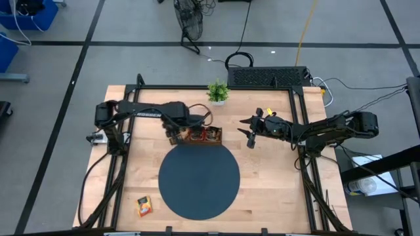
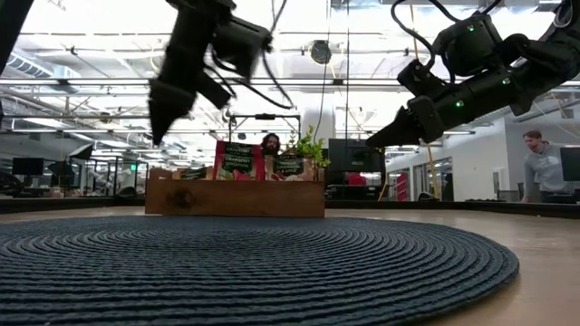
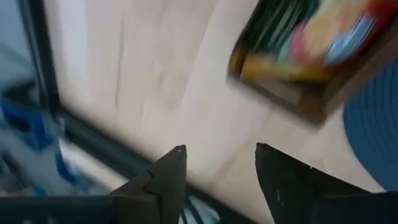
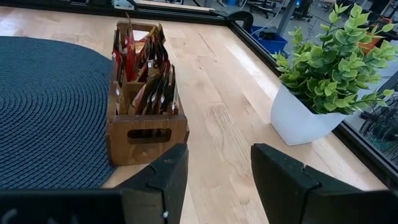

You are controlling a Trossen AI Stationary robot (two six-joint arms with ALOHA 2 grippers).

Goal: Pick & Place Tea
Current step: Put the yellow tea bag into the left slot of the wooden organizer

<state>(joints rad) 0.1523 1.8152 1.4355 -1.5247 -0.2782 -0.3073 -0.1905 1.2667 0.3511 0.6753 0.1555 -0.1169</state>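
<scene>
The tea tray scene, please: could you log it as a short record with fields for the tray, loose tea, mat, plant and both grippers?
tray: wooden tray at the mat's far edge, sachets standing in its compartments
loose tea: yellow-orange sachet on bare table, near left of the mat
mat: dark round mat, nothing on it
plant: potted plant behind the tray
left gripper: open, empty, above the tray's left end
right gripper: open, empty, right of the tray, facing it

- Even overhead light fills the high view; the table [image 1: 262, 177] casts only soft shadows.
- Bright ceiling lamps glare behind the low view, leaving both arms as dark silhouettes.
- The left wrist view is smeared with blur; the tray [image 3: 311, 93] is indistinct.
- The right wrist view is sharp; the plant [image 4: 329, 62] is crisp.
</scene>
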